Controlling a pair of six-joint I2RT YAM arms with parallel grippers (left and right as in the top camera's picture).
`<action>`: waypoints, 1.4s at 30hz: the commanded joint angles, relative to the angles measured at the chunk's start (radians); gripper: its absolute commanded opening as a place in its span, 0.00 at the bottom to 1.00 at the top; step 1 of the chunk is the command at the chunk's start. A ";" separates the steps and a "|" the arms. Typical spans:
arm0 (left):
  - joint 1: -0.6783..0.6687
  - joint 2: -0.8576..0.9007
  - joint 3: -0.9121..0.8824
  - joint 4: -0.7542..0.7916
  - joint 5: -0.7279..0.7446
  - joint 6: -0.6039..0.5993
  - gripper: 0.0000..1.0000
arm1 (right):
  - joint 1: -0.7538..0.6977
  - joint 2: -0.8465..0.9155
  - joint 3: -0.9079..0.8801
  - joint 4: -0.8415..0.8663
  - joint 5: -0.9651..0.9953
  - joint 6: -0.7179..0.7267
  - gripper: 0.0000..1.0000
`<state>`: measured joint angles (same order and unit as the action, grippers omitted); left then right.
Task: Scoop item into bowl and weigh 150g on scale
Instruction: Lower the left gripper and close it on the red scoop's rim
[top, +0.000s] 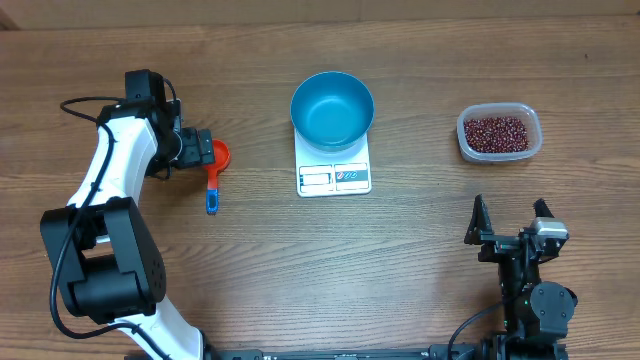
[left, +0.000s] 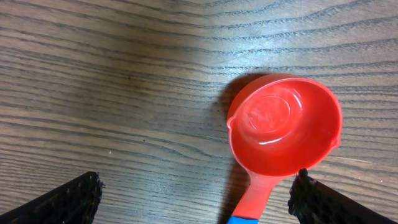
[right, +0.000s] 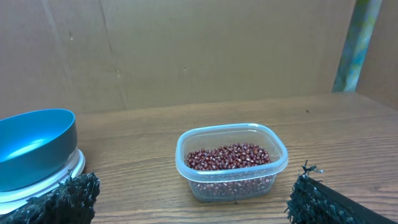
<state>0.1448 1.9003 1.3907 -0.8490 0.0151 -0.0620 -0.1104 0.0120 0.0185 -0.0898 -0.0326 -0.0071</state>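
Observation:
Dark red beans (top: 499, 132) (right: 231, 157) fill a clear plastic tub (top: 463, 132) (right: 230, 177) at the table's right. The blue bowl (top: 332, 110) (right: 34, 146) sits with nothing in it on the white scale (top: 334, 177) (right: 69, 169) in the middle. A red scoop (top: 215, 165) (left: 285, 124) with a blue handle lies on the table at the left. My left gripper (top: 203, 150) (left: 196, 199) hovers open over it, the handle close to its right finger. My right gripper (top: 510, 222) (right: 196, 196) stands open, short of the tub and facing it.
Bare wooden table (top: 420, 260) lies between the scale and both arms. A brown cardboard wall (right: 199, 50) rises behind the table in the right wrist view. The left arm's black base (top: 232, 353) stands at the near left.

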 joint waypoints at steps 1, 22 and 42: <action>-0.001 0.010 0.019 -0.002 0.011 -0.013 1.00 | 0.004 -0.010 -0.011 0.006 0.013 0.004 1.00; -0.001 0.011 0.019 0.014 0.008 -0.013 1.00 | 0.004 -0.010 -0.011 0.006 0.013 0.004 1.00; -0.001 0.054 -0.035 0.105 0.003 -0.013 1.00 | 0.004 -0.010 -0.011 0.006 0.013 0.004 1.00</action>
<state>0.1448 1.9236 1.3674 -0.7483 0.0147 -0.0620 -0.1104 0.0120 0.0185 -0.0895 -0.0330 -0.0071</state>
